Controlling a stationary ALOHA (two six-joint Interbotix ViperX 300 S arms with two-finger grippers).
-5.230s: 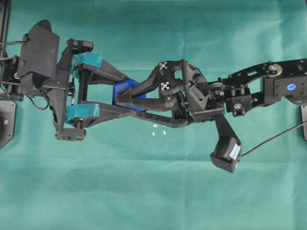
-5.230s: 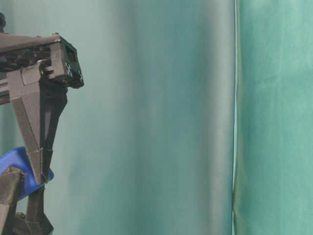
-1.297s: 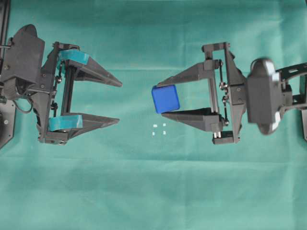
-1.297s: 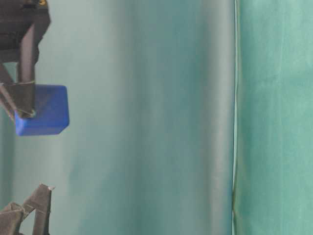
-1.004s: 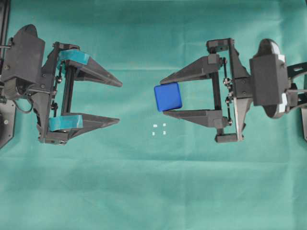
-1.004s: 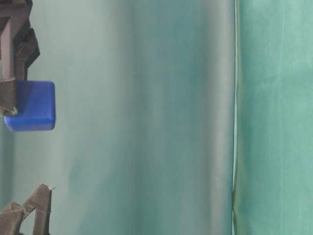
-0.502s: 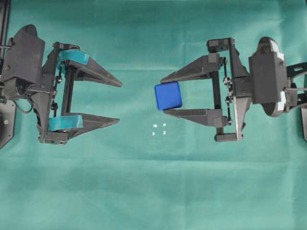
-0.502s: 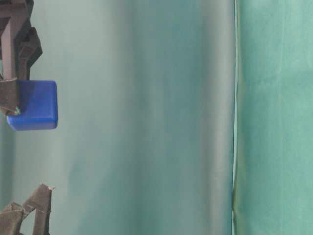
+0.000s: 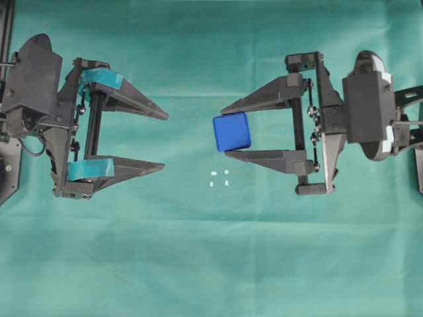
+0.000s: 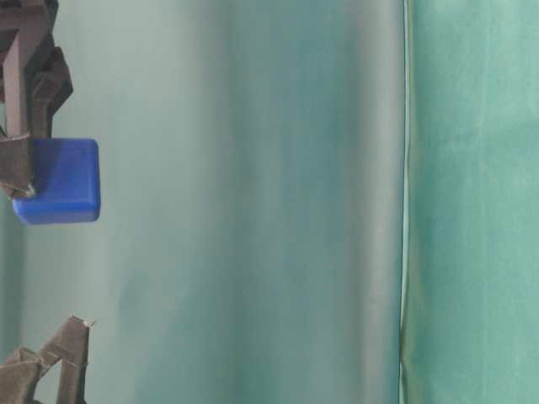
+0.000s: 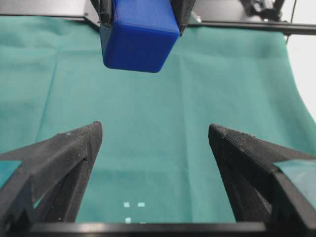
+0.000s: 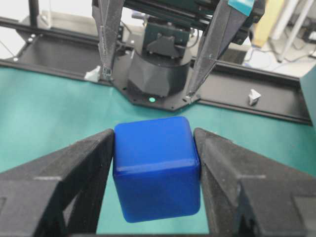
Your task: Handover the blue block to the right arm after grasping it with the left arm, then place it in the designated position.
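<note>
The right gripper [image 9: 223, 131] pinches the blue block [image 9: 232, 133] between its fingertips, above the green cloth [image 9: 211, 251]. The left gripper [image 9: 165, 142] stands spread wide and empty, well apart. The white marks [image 9: 219, 178] lie near the block, uncovered.

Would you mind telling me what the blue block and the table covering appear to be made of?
The blue block looks like smooth, slightly glossy plastic: rounded edges and soft highlights. The table covering appears to be matte green woven cloth, with faint creases and folds.
</note>
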